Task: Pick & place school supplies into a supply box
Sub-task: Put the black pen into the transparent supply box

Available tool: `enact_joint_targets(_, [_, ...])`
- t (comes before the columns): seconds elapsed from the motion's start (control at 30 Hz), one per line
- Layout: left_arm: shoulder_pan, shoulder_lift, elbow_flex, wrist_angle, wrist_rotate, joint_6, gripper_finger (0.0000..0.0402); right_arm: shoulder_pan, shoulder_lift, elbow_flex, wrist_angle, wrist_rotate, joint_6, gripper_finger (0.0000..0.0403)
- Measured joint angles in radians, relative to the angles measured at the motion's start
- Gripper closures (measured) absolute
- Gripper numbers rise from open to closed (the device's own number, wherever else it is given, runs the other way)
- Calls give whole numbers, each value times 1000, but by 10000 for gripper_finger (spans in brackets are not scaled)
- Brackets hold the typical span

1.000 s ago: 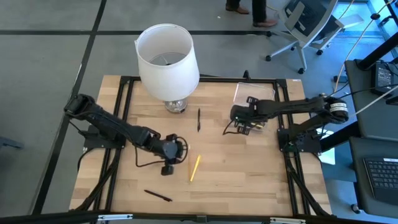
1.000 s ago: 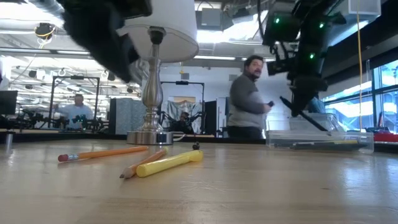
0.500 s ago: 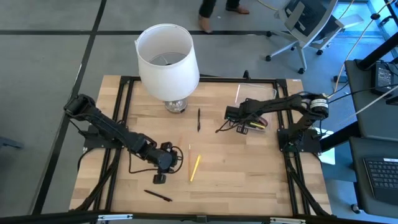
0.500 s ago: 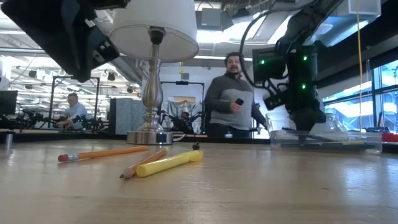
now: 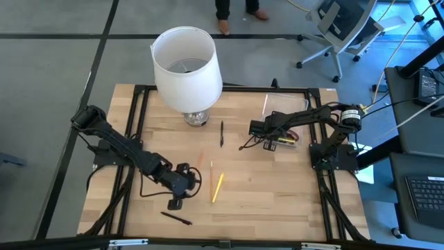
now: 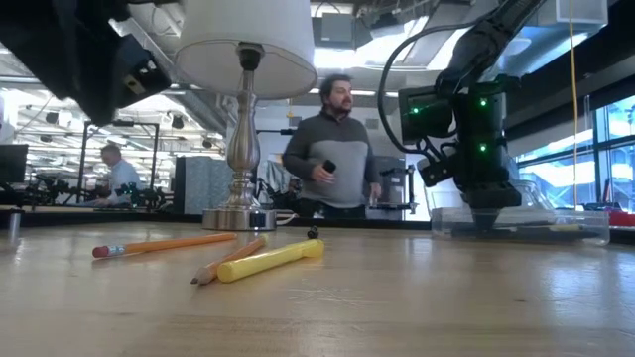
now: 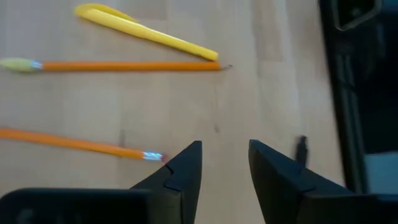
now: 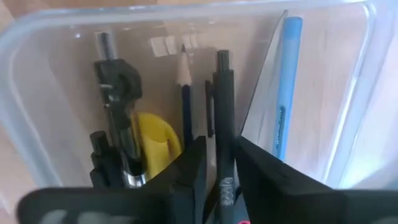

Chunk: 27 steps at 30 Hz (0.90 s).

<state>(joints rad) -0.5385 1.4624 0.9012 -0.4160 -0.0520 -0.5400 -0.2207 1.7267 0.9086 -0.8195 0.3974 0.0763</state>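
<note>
The clear supply box (image 5: 286, 105) stands at the table's far right and holds several pens and pencils (image 8: 124, 124). My right gripper (image 8: 219, 165) points down into it, open, its fingers on either side of a black pen (image 8: 224, 106). On the table's middle lie a yellow pen (image 5: 217, 187), two orange pencils (image 7: 124, 65) (image 7: 74, 143) and a black pen (image 5: 222, 133). Another black pen (image 5: 175, 218) lies near the front edge. My left gripper (image 5: 184, 182) hangs open above the bare wood beside the pencils, with nothing between its fingers. My right gripper's fingers (image 8: 193, 174) stand along the black pen's near end (image 8: 225, 186), slanting down from above. The pen's far end (image 8: 222, 59) reaches into the box among the other supplies. Whether the fingers touch the pen, I cannot tell.
A lamp with a large white shade (image 5: 186, 64) and a metal base (image 5: 196, 118) stands at the table's far middle. A black frame (image 5: 139, 104) runs along the table's edges. A person (image 6: 332, 149) moves in the room behind the table.
My right gripper has come down with the black pen, which hung tilted below it, until it stands low at the box. My left gripper has swung toward the table's near edge and a little left, staying above the wood. The person behind has walked to the left.
</note>
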Motion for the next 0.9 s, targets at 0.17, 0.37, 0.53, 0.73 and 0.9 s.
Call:
enact_joint_targets(0.17, [-25, 10, 0, 3, 46, 14, 266, 0, 0, 0, 0, 1, 26, 276])
enact_joint_targets(0.37, [-97, 93, -1, 67, 80, 4, 265, 0, 0, 0, 6, 1, 52, 265])
enact_joint_targets(0.53, [-160, 169, 14, 149, 73, -34, 266, 0, 0, 0, 7, 1, 54, 264])
enact_joint_targets(0.73, [-221, 286, 93, 115, 63, -50, 277, 0, 0, 0, 9, 1, 87, 264])
enact_joint_targets(0.9, [-245, 388, 186, -71, 8, -62, 285, 0, 0, 0, 9, 1, 102, 264])
